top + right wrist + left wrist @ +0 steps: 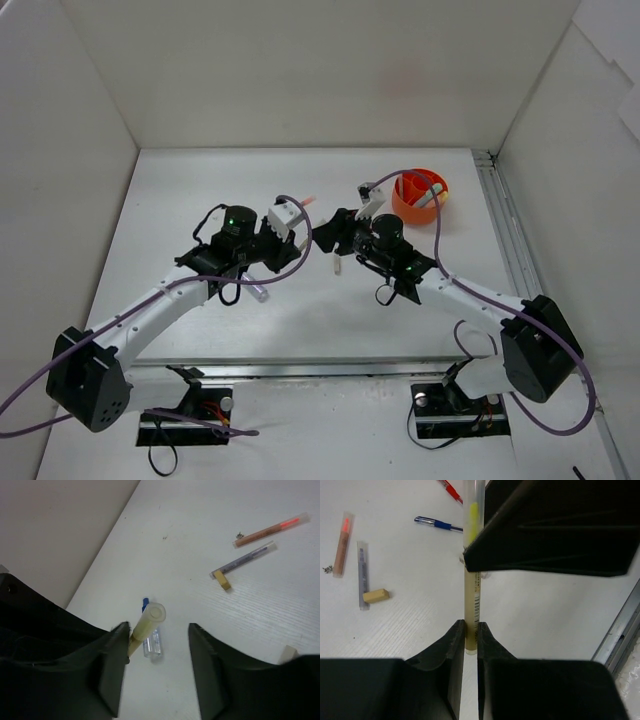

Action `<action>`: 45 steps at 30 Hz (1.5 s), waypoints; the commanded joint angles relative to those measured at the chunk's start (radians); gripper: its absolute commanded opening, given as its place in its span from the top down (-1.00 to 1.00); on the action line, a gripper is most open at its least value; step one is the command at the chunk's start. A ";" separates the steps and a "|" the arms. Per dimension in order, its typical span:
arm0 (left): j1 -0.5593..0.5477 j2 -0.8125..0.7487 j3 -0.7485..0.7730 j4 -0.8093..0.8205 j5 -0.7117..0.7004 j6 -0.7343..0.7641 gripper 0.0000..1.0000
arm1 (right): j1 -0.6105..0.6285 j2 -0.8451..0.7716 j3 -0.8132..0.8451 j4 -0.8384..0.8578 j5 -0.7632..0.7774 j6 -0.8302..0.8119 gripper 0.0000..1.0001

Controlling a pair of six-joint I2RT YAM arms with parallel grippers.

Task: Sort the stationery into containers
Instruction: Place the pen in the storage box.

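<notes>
- My left pincer is clamped narrow on a slim beige-barrelled yellow highlighter with a clear cap, held above the white desk.
- My right pincer stands wide, with the capped end just inside one finger and not gripped. I judge this to be a handover.
- The barrel carries a barcode and small print, which I cannot read.
- Loose beyond lie a blue ballpoint, a red pen, a beige stub and a blue-capped clear tube.
- Farthest, the round orange plastic pot holds, I think, a few pieces; most of the sorting is left.
</notes>
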 commanded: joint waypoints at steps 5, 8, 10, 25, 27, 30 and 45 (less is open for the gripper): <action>-0.040 -0.032 0.016 0.070 -0.007 -0.008 1.00 | 0.018 -0.022 0.049 0.119 0.021 0.000 0.77; -0.049 -0.025 0.019 0.070 -0.004 -0.005 1.00 | 0.018 -0.039 0.040 0.120 0.038 -0.014 1.00; -0.049 -0.022 0.024 0.066 -0.003 -0.001 1.00 | 0.018 -0.049 0.032 0.119 0.044 -0.034 1.00; -0.043 -0.074 0.008 0.047 -0.216 -0.013 -0.99 | -0.057 -0.156 0.015 0.027 0.381 -0.253 1.00; -0.011 -0.081 0.005 0.047 -0.228 -0.068 -0.99 | -0.079 -0.127 0.064 -0.048 0.451 -0.354 1.00; 0.099 -0.093 0.010 0.050 -0.188 -0.109 -0.99 | -0.111 -0.063 0.136 -0.095 0.633 -0.468 1.00; 0.267 -0.016 0.031 0.021 -0.115 -0.148 -0.99 | -0.370 0.352 0.348 0.145 0.554 -0.644 1.00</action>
